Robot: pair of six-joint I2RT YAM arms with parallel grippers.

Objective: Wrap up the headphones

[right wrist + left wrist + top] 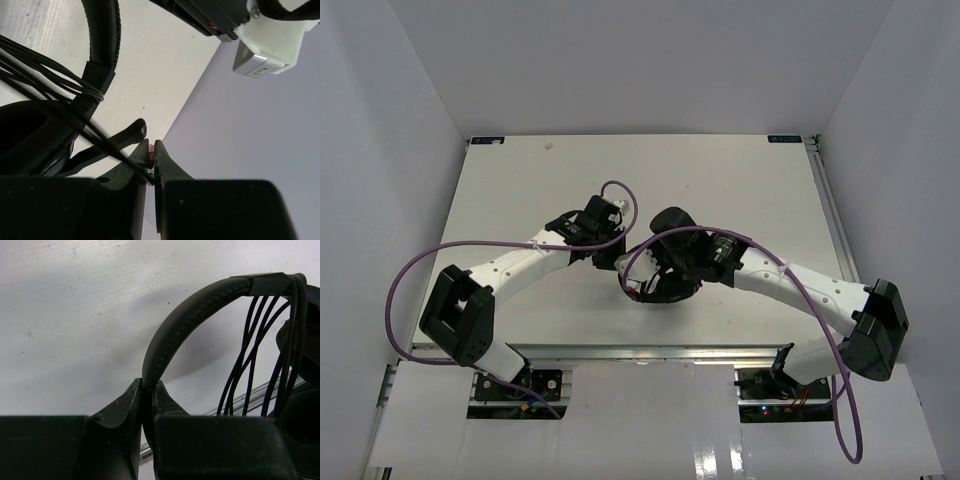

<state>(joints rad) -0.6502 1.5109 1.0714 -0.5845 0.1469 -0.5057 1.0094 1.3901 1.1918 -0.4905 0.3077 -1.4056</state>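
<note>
The left gripper (148,402) is clenched on the headband (190,315) of the headphones (672,222). The right gripper (152,160) pinches the cord (55,72) by its reddish tip. Cord loops hang over the headband, mid-table (720,180).

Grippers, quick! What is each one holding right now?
Left gripper: closed on the headphones' headband.
Right gripper: closed on the headphones' cord, at a reddish bit.
</note>
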